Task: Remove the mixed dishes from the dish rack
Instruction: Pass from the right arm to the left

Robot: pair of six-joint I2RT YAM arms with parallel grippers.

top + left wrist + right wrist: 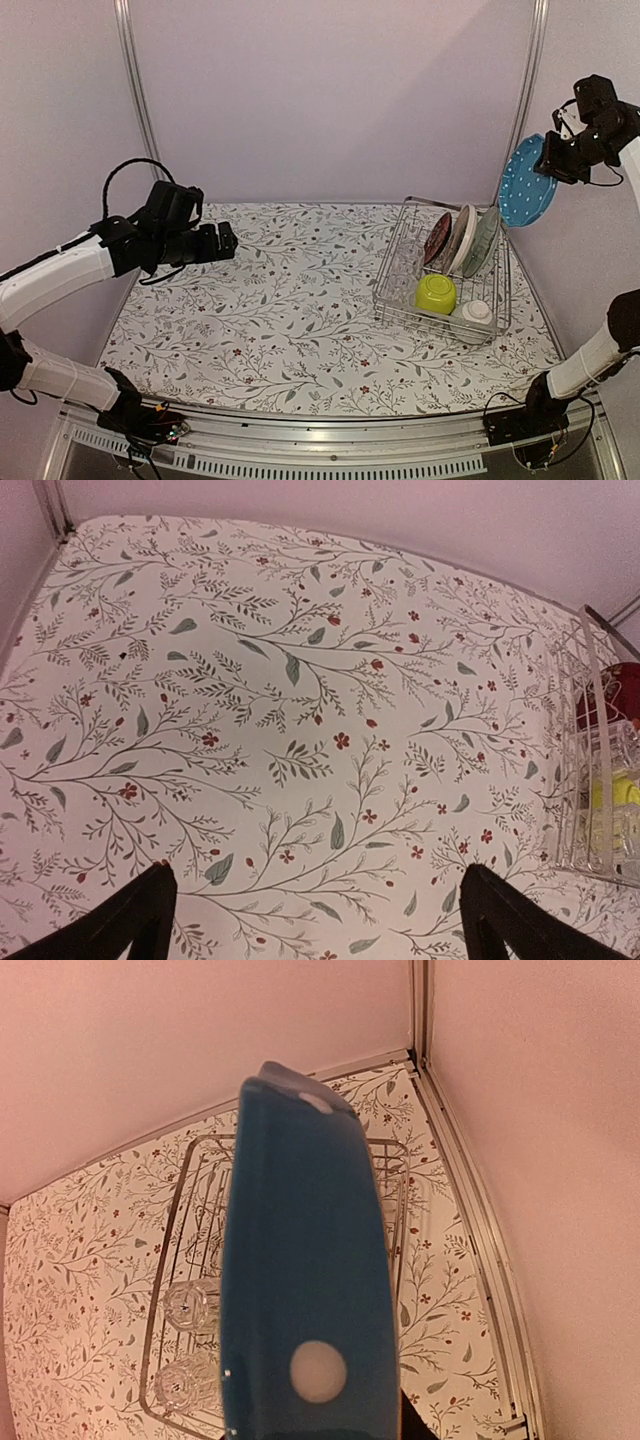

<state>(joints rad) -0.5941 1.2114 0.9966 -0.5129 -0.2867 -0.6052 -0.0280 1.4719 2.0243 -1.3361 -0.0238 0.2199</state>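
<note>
Your right claw (pixel 548 162) grasps blue plate (pixel 525 185), upper right | your left claw (pixel 226 241) released, middle left | rack (pixel 392 270) right of centre, green bowl (pixel 436 292) inside

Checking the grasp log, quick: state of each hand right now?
Left hand: open, holding nothing.
Right hand: closed on the blue dotted plate.

Pale lilac walls (pixel 330 90), floral-patterned table (pixel 280 310), metal corner posts (pixel 135 100)
</note>
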